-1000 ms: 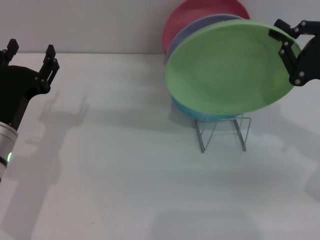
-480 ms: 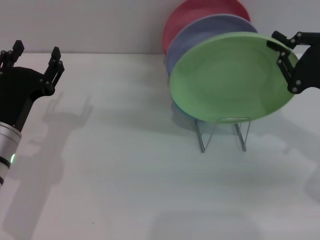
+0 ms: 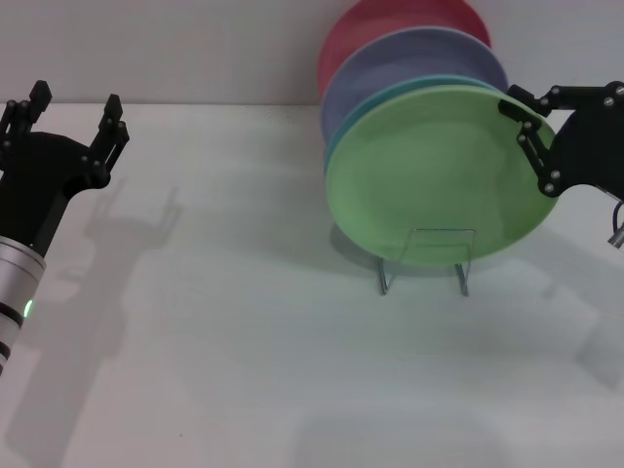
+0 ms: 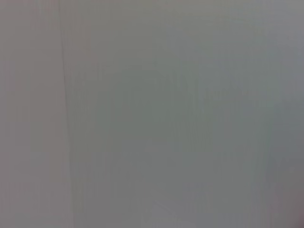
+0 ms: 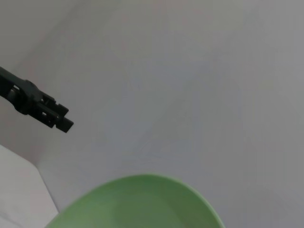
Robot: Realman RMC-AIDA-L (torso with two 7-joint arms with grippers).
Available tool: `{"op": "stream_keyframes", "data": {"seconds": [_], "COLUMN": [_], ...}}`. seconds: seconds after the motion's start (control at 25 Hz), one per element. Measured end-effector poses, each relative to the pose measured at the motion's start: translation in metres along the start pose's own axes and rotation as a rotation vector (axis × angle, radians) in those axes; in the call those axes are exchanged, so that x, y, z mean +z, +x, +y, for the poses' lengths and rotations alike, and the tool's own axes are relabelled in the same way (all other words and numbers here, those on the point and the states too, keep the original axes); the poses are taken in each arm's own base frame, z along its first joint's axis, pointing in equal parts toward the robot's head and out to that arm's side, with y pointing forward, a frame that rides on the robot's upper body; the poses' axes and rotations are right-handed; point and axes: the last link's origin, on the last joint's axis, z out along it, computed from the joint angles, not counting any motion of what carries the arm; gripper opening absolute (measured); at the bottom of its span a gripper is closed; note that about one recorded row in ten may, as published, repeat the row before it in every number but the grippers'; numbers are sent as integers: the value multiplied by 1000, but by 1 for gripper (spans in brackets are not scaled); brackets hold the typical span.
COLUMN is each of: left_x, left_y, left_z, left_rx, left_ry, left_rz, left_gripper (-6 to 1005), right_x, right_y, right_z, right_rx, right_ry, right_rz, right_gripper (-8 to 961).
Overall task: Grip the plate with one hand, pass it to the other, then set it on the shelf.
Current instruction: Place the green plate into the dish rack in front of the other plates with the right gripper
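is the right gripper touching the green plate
Touching. The head view shows the right gripper with its fingers closed over the upper right rim of the green plate, no gap between them.

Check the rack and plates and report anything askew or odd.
Nothing stands out. The green plate is held on edge in the rack in front of the other plates, with the right hand at its rim. The left hand is open, far off.

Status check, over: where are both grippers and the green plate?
Right gripper shut on green plate at its right rim. Plate upright in the wire rack, in front of turquoise plate. Left gripper open, far left, empty. Nothing in the way.
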Motion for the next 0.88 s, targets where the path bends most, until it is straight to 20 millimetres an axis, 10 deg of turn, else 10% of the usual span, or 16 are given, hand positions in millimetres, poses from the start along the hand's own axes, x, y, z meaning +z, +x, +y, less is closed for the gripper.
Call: {"op": "stream_keyframes", "data": {"seconds": [0.88], "left_x": [0], "left_y": [-2], "left_z": [8], "left_rx": [-7], "left_ry": [-22], "left_rz": [-7], "left_gripper": [750], "right_x": [-6], "right_y": [9], "right_z": [17], "right_rx": [71], "right_ry": [5], "right_rz": [44], "right_gripper": [377]}}
